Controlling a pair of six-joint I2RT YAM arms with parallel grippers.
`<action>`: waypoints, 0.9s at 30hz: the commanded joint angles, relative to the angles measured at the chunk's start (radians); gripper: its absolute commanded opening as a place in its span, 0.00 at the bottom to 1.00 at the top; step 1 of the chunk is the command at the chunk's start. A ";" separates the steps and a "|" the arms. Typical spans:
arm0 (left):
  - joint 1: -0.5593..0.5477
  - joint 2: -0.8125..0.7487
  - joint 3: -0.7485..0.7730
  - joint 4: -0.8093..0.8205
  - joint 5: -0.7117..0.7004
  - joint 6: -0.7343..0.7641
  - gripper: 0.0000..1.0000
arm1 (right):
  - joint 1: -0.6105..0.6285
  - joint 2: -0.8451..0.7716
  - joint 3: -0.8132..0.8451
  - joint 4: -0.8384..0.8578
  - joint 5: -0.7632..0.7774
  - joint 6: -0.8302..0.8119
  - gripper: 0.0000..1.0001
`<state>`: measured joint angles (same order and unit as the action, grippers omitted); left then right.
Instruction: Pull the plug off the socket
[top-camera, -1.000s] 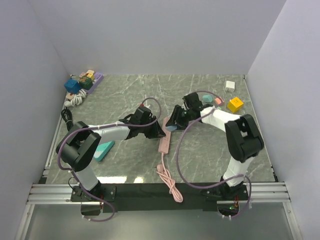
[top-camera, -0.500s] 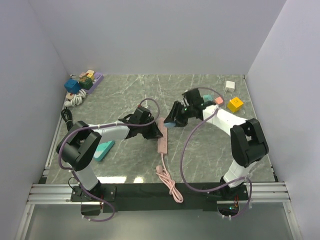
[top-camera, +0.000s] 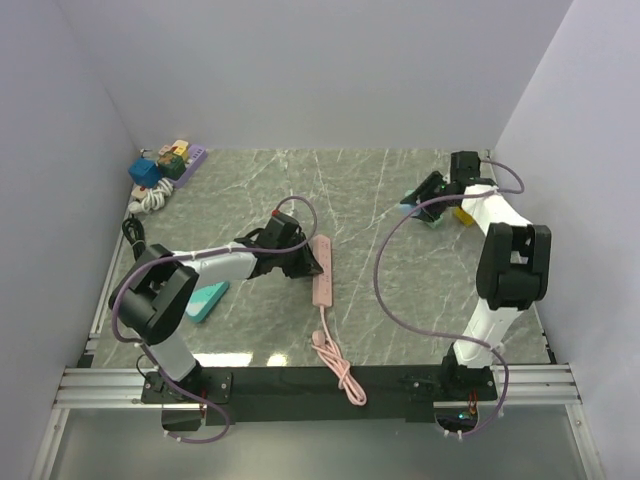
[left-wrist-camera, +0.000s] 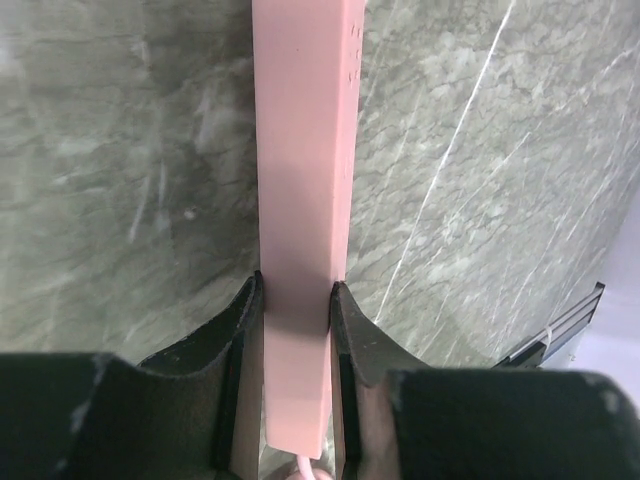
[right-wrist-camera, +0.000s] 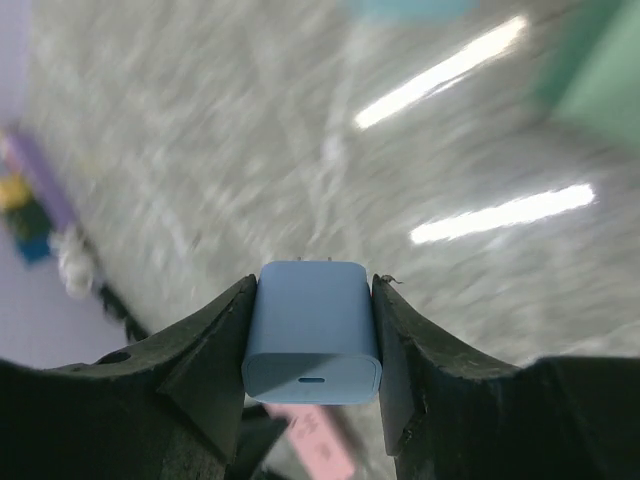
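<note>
Plug (right-wrist-camera: 312, 332): light-blue charger block with its prongs bare, held above the counter (top-camera: 260, 190) at the far right side, well apart from the socket.
Socket (left-wrist-camera: 303, 150): pink power strip lying flat near the counter's centre, with its cord (top-camera: 335, 365) trailing to the near edge.
Right gripper (right-wrist-camera: 315, 300): fingers pinching the plug on both flanks.
Left gripper (left-wrist-camera: 295, 300): fingers clamped across the strip around its middle, pinning it down.
Step in hand: extraction appears complete. The blurred right wrist view suggests the plug is in transit.
Next move: probably lower the plug onto bare counter, spread the right fingers, then release the strip.
</note>
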<state>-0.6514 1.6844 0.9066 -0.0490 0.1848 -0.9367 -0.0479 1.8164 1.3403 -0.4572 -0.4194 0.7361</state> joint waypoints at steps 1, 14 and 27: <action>0.022 -0.061 -0.008 -0.022 -0.042 0.018 0.01 | -0.029 0.067 0.077 -0.029 0.102 0.043 0.00; 0.290 -0.285 -0.069 -0.164 -0.122 0.049 0.01 | -0.145 0.213 0.186 -0.057 0.064 0.072 0.79; 0.786 -0.614 -0.153 -0.388 -0.255 0.019 0.00 | -0.124 -0.143 -0.021 -0.038 0.007 0.037 0.96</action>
<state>0.0338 1.1168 0.7822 -0.3763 -0.0246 -0.9112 -0.1898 1.7924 1.3525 -0.5098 -0.3828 0.8093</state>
